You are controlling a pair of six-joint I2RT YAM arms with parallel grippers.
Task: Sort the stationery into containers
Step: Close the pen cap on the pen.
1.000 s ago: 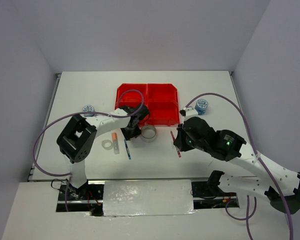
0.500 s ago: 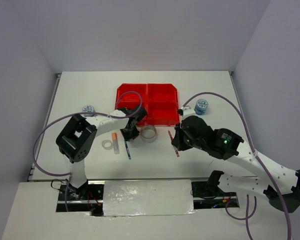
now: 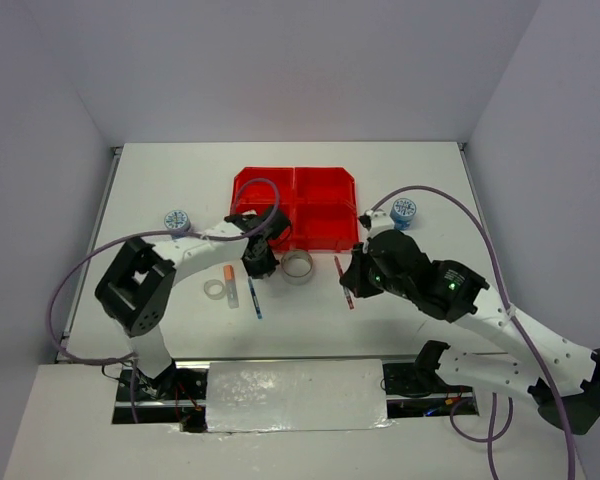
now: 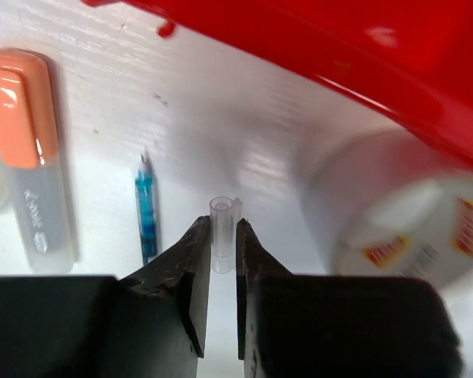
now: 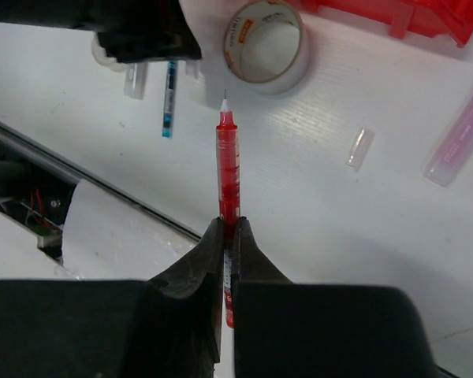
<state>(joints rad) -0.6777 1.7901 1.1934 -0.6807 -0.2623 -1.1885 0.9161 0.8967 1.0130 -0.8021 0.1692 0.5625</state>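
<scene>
one tray (image 3: 325,190), two rolls (image 3: 177,219) (image 3: 403,210), two tape rings (image 3: 298,278) (image 3: 208,289), two pens (image 5: 228,157) (image 4: 145,213), two caps (image 4: 222,236) (image 5: 360,147), one highlighter (image 4: 35,165), one pink stick (image 5: 457,140).

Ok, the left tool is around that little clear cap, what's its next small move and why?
Probably lift straight up: the left tool's fingers look pressed on both sides of the clear cap, and the red tray sits just beyond.
</scene>
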